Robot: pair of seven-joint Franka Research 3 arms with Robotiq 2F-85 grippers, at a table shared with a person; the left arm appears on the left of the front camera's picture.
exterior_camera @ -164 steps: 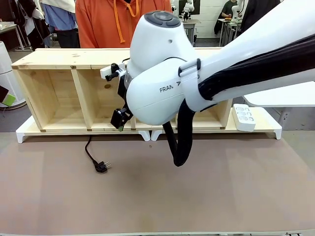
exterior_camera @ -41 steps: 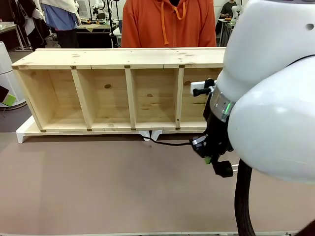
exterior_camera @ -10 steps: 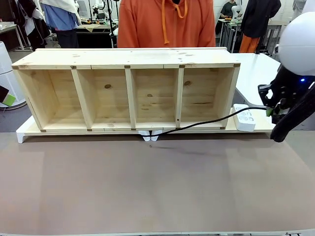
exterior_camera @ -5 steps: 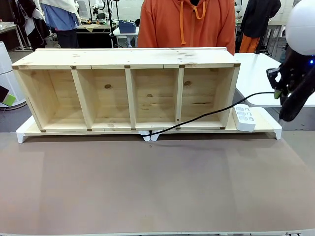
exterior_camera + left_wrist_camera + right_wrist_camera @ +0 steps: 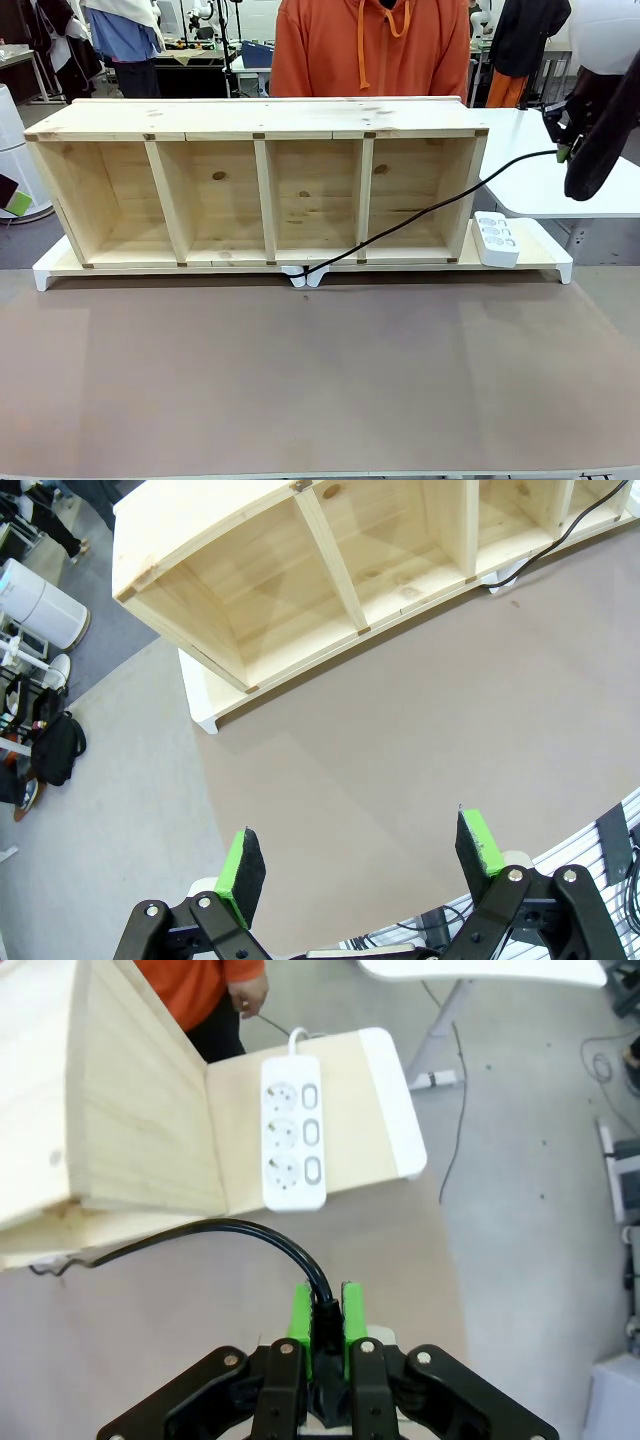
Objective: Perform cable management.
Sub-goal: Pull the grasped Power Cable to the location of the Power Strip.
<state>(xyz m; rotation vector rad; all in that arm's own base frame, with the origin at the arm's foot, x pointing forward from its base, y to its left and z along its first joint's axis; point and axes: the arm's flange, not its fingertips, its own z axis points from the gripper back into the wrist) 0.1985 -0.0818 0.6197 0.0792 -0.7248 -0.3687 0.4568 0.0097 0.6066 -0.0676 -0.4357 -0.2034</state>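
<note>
A thin black cable [image 5: 420, 214] rises taut from under the middle of the wooden shelf [image 5: 260, 118], up across its right compartment to my right gripper [image 5: 562, 152], which hangs high at the right edge, shut on the cable's end. In the right wrist view the cable [image 5: 220, 1230] curves out from between the green pads [image 5: 299, 1322] of the right gripper [image 5: 322, 1322], above the white power strip [image 5: 292, 1132]. My left gripper [image 5: 362, 860] is open with nothing between its fingers, high over the brown table, with the shelf [image 5: 300, 570] beyond it.
The white power strip [image 5: 496, 238] lies on the white base [image 5: 555, 262] just right of the shelf. A person in an orange hoodie [image 5: 372, 50] stands behind the shelf, a hand [image 5: 247, 998] near the strip. A white side table [image 5: 520, 160] stands at the right.
My right gripper has climbed up and far to the right with the cable end, lifting the cable off the table into a taut line. The person has shifted a little.
</note>
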